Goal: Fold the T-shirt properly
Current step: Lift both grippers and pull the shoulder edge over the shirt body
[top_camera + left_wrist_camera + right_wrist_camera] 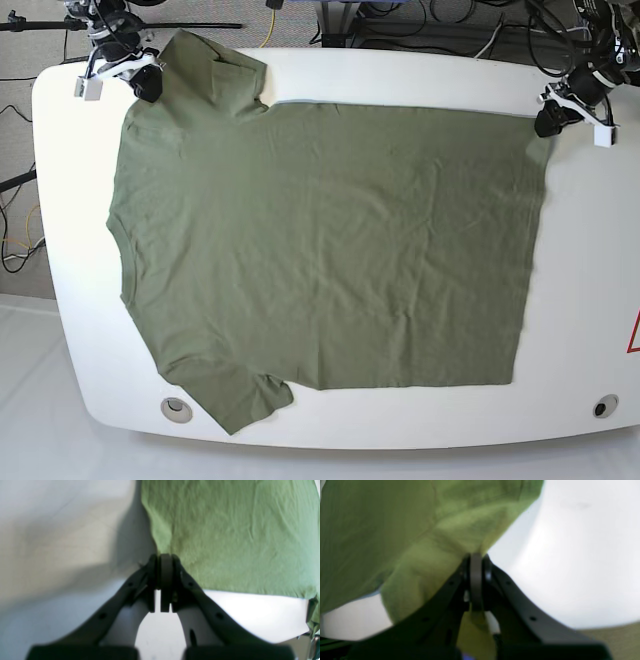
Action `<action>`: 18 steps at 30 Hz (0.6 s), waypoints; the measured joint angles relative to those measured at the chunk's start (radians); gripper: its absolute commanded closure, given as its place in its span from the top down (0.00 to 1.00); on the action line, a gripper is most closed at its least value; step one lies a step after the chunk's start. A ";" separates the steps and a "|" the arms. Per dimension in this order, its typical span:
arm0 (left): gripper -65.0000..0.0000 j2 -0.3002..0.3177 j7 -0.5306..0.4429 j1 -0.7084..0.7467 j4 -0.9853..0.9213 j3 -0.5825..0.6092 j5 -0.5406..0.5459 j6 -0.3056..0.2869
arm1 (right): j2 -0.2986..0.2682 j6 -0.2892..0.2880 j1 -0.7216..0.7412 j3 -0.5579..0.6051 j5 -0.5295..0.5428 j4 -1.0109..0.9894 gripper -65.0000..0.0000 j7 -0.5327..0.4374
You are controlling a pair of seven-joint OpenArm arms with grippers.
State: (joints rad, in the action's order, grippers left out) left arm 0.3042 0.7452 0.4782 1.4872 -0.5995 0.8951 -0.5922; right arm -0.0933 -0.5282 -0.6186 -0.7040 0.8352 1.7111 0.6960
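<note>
Here the T-shirt [320,250] lies spread over most of the white table [590,300], collar toward the left edge, hem toward the right. The right pincer [150,85] is clamped on the sleeve at the far left corner; the left pincer [545,122] is closed on the hem corner at the far right. Both hold the far edge lifted off the table, likely for a fold. Wrist views are blurred, and the pinched cloth is hidden between the jaws.

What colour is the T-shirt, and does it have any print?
Plain olive green T-shirt, no print; best seen in the base view.
</note>
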 measured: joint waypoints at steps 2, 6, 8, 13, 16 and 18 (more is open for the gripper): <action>0.00 -0.001 0.000 0.018 0.016 0.000 0.000 -0.008 | -0.005 -0.012 -0.020 -0.023 0.029 0.029 0.00 -0.018; 0.00 -0.003 0.017 0.038 0.034 -0.002 -0.005 -0.007 | -0.011 -0.010 -0.042 -0.050 0.034 0.059 0.00 -0.018; 0.00 -0.003 0.018 0.041 0.041 -0.005 -0.008 -0.008 | -0.008 -0.009 -0.045 -0.058 0.035 0.067 0.00 -0.005; 0.00 -0.004 0.014 0.040 0.043 -0.020 -0.007 -0.008 | 0.002 -0.015 -0.055 -0.083 0.037 0.078 0.00 0.016; 0.00 -0.005 0.018 0.040 0.043 -0.025 -0.009 -0.008 | 0.002 -0.016 -0.056 -0.087 0.037 0.078 0.00 0.016; 0.00 -0.005 0.018 0.040 0.040 -0.026 -0.011 -0.010 | 0.002 -0.021 -0.055 -0.083 0.037 0.076 0.00 0.012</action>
State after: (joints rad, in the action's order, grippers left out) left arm 0.2993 0.7628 0.5179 1.5272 -0.6250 0.8845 -0.6018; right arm -0.0917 -0.5488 -0.6731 -0.7872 0.8719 1.7870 0.7078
